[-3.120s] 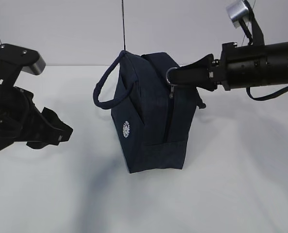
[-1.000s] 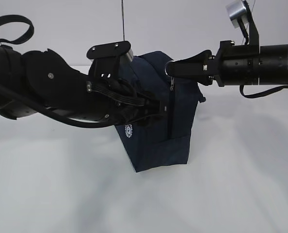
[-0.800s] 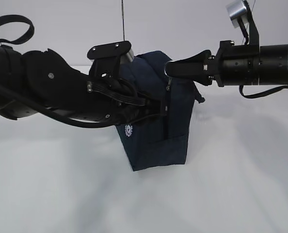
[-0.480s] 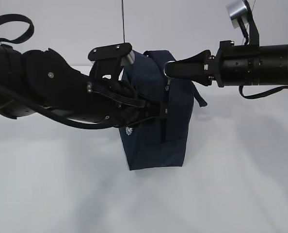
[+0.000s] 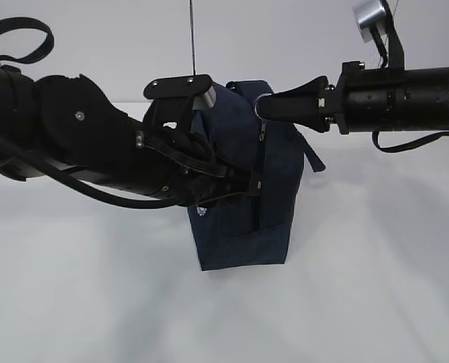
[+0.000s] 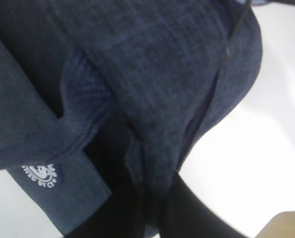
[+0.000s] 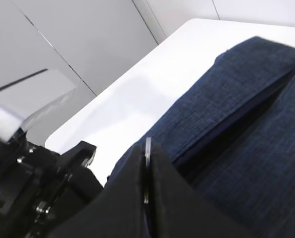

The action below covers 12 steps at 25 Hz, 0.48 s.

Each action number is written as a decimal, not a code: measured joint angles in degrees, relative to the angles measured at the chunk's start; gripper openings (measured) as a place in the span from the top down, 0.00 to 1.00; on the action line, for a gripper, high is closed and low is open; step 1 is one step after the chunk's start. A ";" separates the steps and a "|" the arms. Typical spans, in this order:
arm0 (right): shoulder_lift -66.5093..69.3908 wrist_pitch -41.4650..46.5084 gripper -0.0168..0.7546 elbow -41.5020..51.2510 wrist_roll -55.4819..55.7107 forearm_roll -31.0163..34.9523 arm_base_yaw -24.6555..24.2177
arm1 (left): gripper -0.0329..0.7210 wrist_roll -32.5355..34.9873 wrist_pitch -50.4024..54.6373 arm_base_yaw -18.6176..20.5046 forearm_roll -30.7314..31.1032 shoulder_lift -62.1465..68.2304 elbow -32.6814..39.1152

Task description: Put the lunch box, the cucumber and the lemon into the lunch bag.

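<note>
The bag [image 5: 243, 204] stands on the white table [image 5: 360, 302], a little off the middle, its zipper [image 5: 259, 170] running down the side that faces me. It leans slightly, pinched between the two arms.

The right gripper [image 5: 264, 107] comes in from the right at the top of the bag. Its jaws are closed on the metal ring [image 5: 261, 100] of the zipper pull; in the right wrist view the ring's thin edge [image 7: 147, 148] shows just between the two dark fingers [image 7: 167, 191], with navy cloth spread out behind.

The left gripper [image 5: 249, 181] reaches in from the left, its bulky arm covering much of the bag's near side. Its jaws are closed on a fold of the fabric just beside the zipper, about halfway down. In the left wrist view the cloth [image 6: 152, 89] bunches up between the dark fingers [image 6: 187, 213], and the round white logo [image 6: 39, 174] sits low on the left. From the outside the logo [image 5: 201, 212] only peeks out under the arm.

One loop handle [image 5: 314, 155] hangs down behind the bag on the right.
</note>
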 joint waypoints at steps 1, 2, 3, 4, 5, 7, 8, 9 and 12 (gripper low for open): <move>0.00 0.00 0.98 -0.32 0.00 -0.10 0.00 | 0.96 0.00 0.12 0.00 0.13 0.00 0.00; 0.10 0.00 0.98 -0.66 0.00 -0.10 0.00 | 0.96 0.00 0.12 0.00 0.24 0.00 0.00; 0.02 -0.22 0.98 -0.98 0.07 -0.10 0.00 | 0.96 0.00 0.33 0.00 0.32 -0.12 0.00; 0.02 -0.49 0.98 -1.28 0.18 -0.10 0.00 | 0.96 0.00 0.64 0.00 0.32 -0.25 0.00; 0.02 -0.81 0.98 -1.55 0.12 -0.10 0.00 | 0.96 0.00 0.95 0.00 0.36 -0.34 0.00; 0.02 -1.52 0.98 -2.32 0.22 -0.24 0.02 | 0.96 0.00 1.71 0.00 0.45 -0.45 0.00; 0.02 -1.72 0.98 -2.73 0.22 -0.24 0.02 | 0.96 0.00 1.86 0.00 0.45 -0.45 0.00; 0.02 -2.12 0.98 -3.19 0.22 -0.24 0.02 | 0.96 0.00 2.08 0.00 0.45 -0.45 0.00; 0.12 -3.08 0.98 -4.20 0.34 -0.24 0.12 | 0.96 0.00 2.90 0.00 0.58 -0.45 0.00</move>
